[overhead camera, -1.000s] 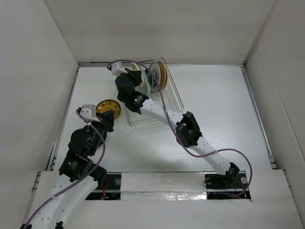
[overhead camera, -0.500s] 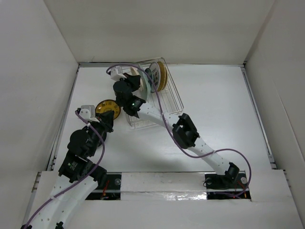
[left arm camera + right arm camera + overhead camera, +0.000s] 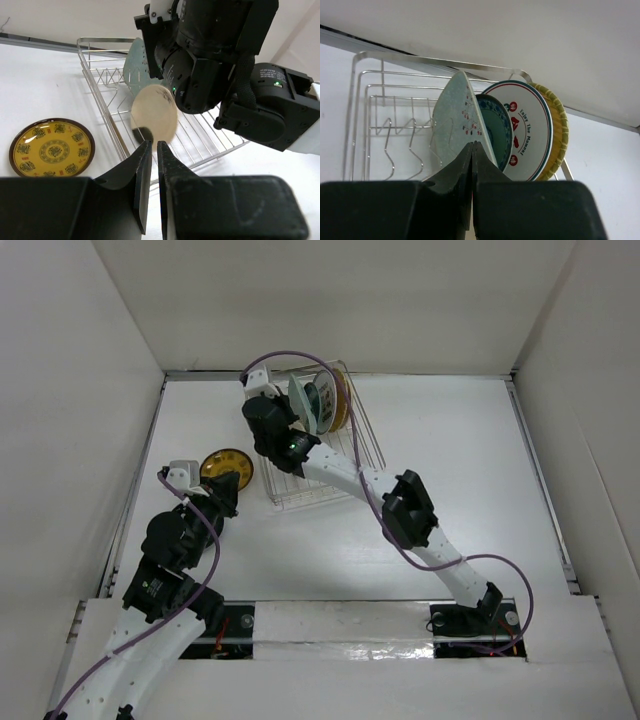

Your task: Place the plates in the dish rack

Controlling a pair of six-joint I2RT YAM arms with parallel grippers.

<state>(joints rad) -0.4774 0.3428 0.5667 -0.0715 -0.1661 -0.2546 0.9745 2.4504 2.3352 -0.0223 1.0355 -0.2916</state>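
Your white table (image 3: pixel 450 460) carries the wire dish rack (image 3: pixel 300 492) toward its far left, with a yellow-and-brown plate (image 3: pixel 228 460) lying flat just beside it.

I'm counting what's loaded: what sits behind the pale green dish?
Behind the pale green dish stand a teal-patterned plate, a white plate with red marks and a yellow-rimmed plate, each partly covering the next. Anything beyond is hidden.
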